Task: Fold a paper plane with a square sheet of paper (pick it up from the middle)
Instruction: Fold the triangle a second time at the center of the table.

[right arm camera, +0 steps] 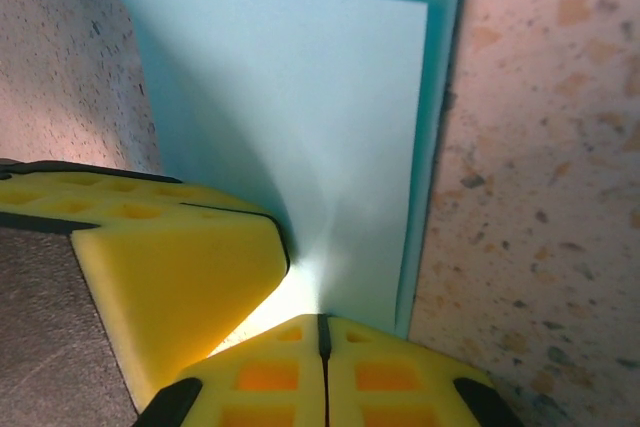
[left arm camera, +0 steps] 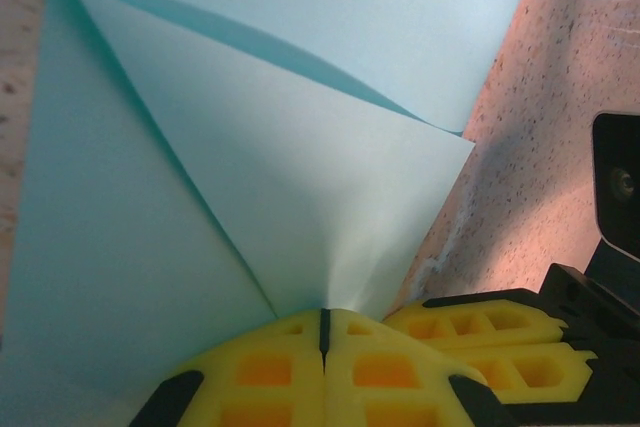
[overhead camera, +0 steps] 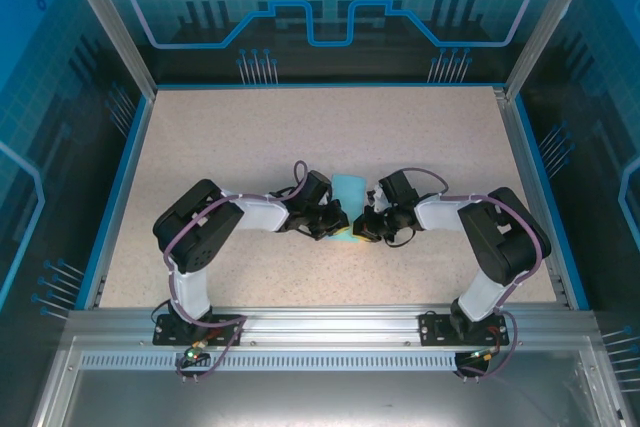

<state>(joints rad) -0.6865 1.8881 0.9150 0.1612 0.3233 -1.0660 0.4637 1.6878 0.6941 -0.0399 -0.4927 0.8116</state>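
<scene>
- In the middle of the top view, the left end effector [overhead camera: 335,227] and the right end effector [overhead camera: 362,227] meet tip to tip at the lower end of the light-cyan sheet of paper [overhead camera: 349,190], which lies on the speckled table [overhead camera: 230,137].
- From above the jaws are too small to judge, but the wrist views show them.
- In the left wrist view the yellow fingers [left arm camera: 270,367] are pressed together at the bottom of the frame. The paper comes out of their seam, so the left end effector is clamped on the sheet.
- The right wrist view shows the same for the right end effector, which is shut on the lower edge of the sheet.
- Each wrist view also shows the other arm's yellow finger just beside its own: lower right in the left view, lower left in the right view.
- Only the wrist views show the layers. There is a diagonal crease running to the left fingers, and an upper layer that bows upward.
- The sheet is well apart from the blue rim [overhead camera: 124,177], with bare table to the left, to the right and above it in the frame.
- In the top view the long axis of the sheet runs from the fingertips toward the top of the frame, a little tilted.
</scene>
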